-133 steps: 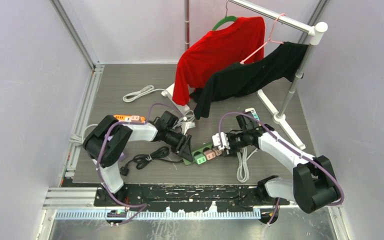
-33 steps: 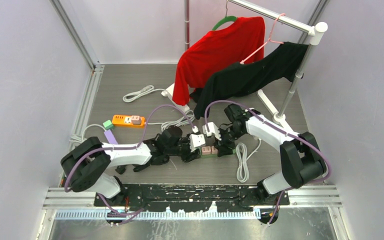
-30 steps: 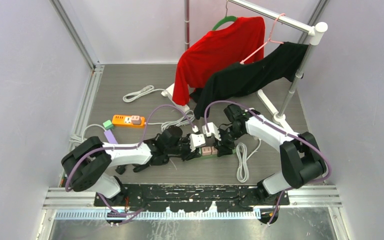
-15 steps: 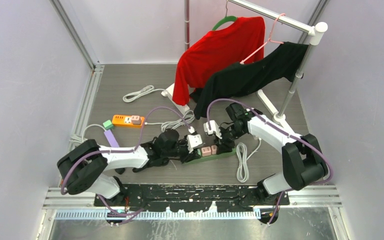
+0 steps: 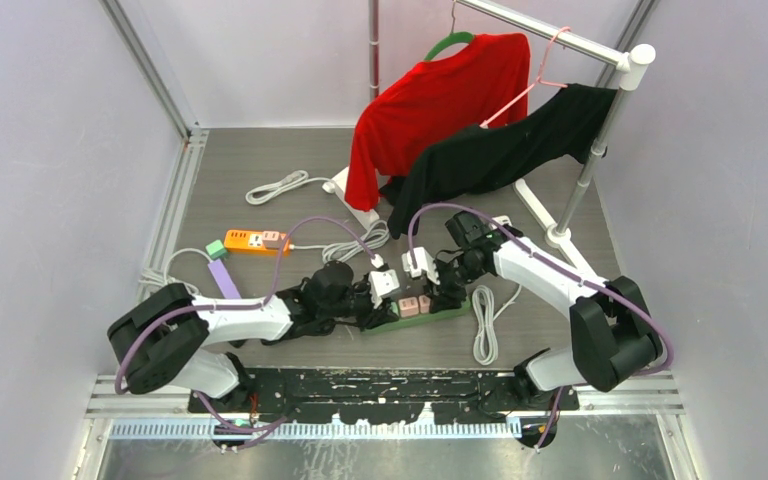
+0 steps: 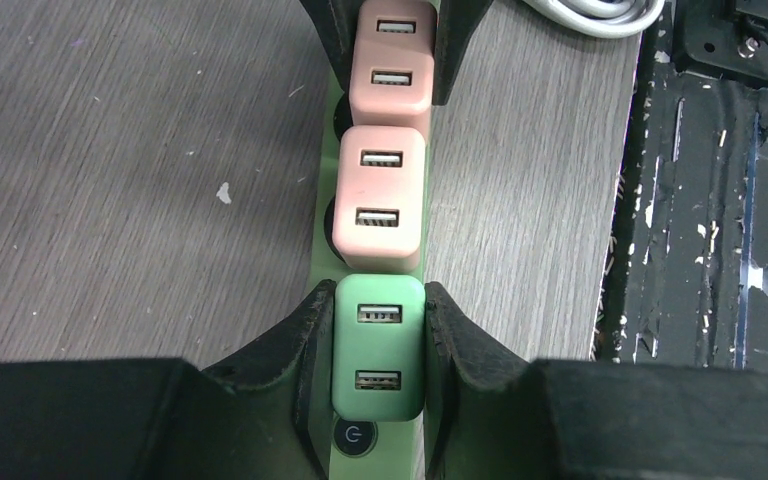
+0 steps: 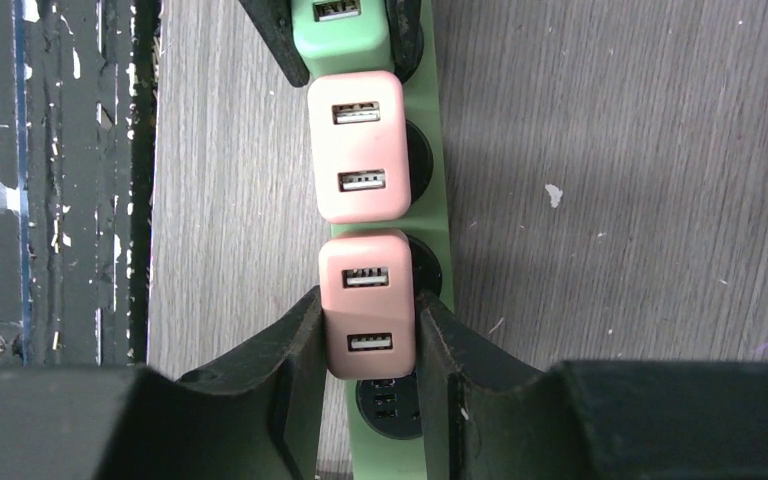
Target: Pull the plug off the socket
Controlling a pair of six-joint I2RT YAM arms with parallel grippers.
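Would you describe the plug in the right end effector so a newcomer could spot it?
Near the table's front edge lies a green power strip with three plugs in line. It is the end pink plug, farthest from the green plug.

Smooth, satin plastic: green plug [image 6: 378, 345], pink plug [image 7: 365, 305], socket strip [image 7: 436, 205]. Matt grey wood grain: table top [image 6: 110, 150]. Matt black: finger pads [image 6: 305, 360].

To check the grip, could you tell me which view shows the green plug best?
Left wrist: the green plug sits whole between the fingers of the left gripper. Right wrist shows only its cropped end; in the top view it is too small to tell.
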